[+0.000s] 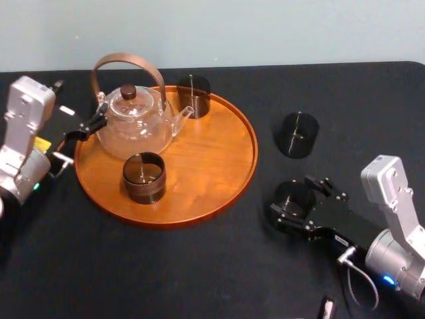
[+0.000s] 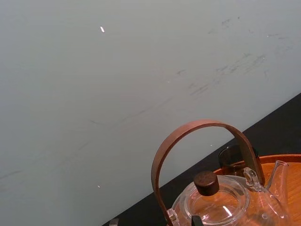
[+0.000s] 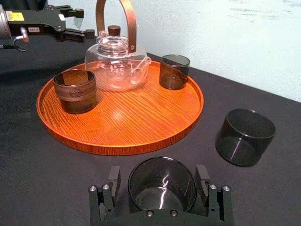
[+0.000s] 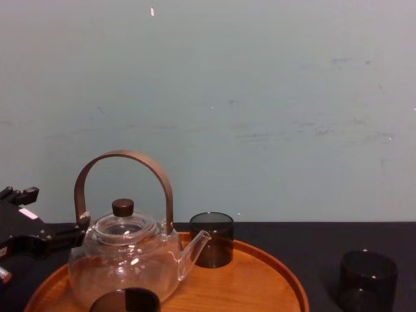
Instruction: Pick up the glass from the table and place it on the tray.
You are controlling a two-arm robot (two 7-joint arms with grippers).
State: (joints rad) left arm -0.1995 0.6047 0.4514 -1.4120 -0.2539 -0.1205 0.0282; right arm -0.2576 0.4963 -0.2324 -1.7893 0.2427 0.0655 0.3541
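**Head view.** The right arm enters from the lower right, its forearm low and angled toward the tray. The right gripper sits at table height with its fingers set wide on either side of a smoke-dark cylindrical glass tumbler. This tumbler stands upright on the flat matte black table, just off the right rim of the large round orange-brown wooden tray, not on it. A second dark tumbler stands on the table farther back, apart from the first. The tray carries a clear glass teapot with a brown arched handle, a rear tumbler by its spout and a front tumbler. The left arm stands at the left edge. The left gripper is beside the teapot with its fingers spread, holding nothing.

**Left wrist view.** The camera looks over the teapot's handle and lid knob, with the rear tumbler beyond them.

**Right wrist view.** The tumbler stands between the fingers. A narrow gap shows on one side; contact on the other side cannot be confirmed — the glass is straddled, not clamped.

**Chest view.** The left gripper is at the far left, level with the teapot's body. The second dark tumbler is at the lower right, on the table.
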